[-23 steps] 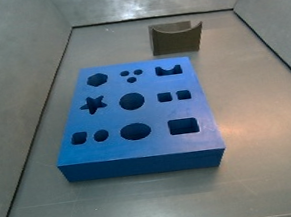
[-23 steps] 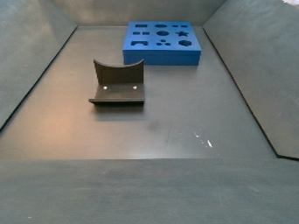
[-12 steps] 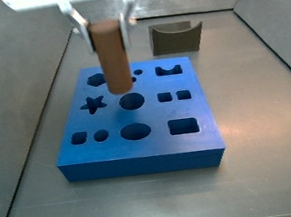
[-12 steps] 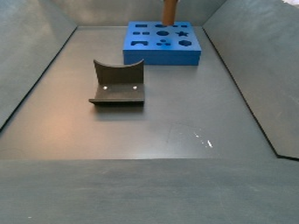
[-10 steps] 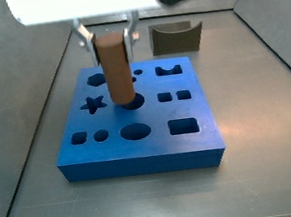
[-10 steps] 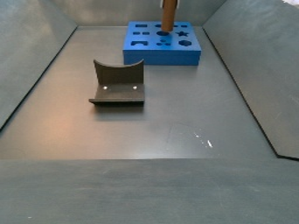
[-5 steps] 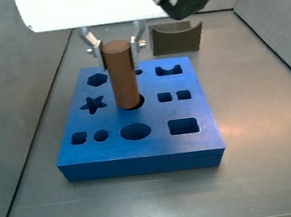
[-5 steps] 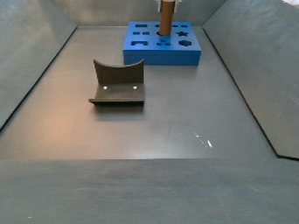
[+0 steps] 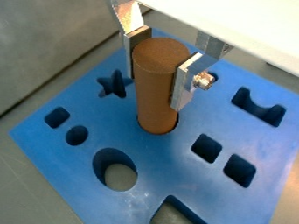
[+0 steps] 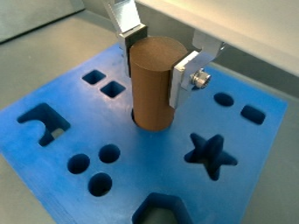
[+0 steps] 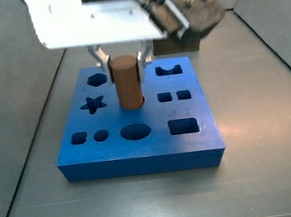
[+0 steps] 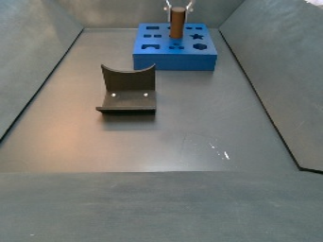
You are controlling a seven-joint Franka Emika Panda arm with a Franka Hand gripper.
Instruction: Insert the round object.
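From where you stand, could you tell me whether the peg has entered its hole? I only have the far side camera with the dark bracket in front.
Observer: Yes. In both wrist views the peg has its lower end in a round hole of the blue board.
Operator: Is the tool gripping it?
Observer: The tool has its silver fingers against the peg's sides.
Operator: Is another big round hole free?
Observer: No, the one nearer the board's front edge is oval.

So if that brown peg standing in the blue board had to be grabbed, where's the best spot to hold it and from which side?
Probably the upper end of the brown peg, from straight above. It stands upright with its foot in a round hole of the blue board, so only the upper shaft is free. The gripper already straddles it there, a finger on each curved side.
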